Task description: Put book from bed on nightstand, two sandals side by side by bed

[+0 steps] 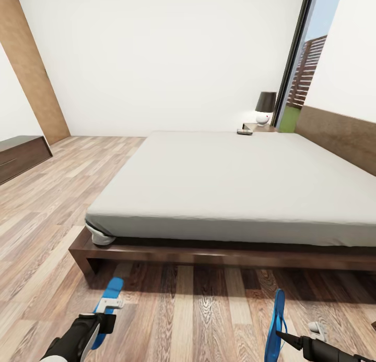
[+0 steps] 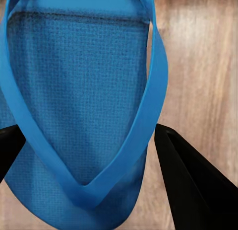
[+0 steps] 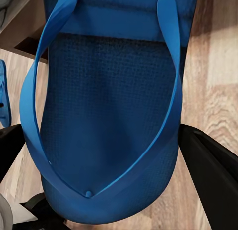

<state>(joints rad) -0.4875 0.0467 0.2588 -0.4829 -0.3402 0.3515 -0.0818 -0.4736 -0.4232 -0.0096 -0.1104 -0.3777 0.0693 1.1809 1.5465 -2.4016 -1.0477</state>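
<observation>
Left gripper point(image 2: 84, 145): spread astride a blue sandal point(image 2: 74, 91).
Right gripper point(image 3: 109, 155): spread astride the other sandal point(image 3: 109, 106).
Book point(image 1: 244, 132): on nightstand point(image 1: 259, 127).

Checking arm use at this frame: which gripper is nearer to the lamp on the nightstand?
Right. The right gripper sits low on the lamp's side of the room, by the bed's near long side. The left gripper is by the opposite foot corner, further away diagonally.

The left arm point(image 1: 78, 335) is glossy black with a white, blocky gripper mount; the right arm point(image 1: 326, 349) is black, tapering to pointed dark fingers point(image 3: 210, 165).
</observation>
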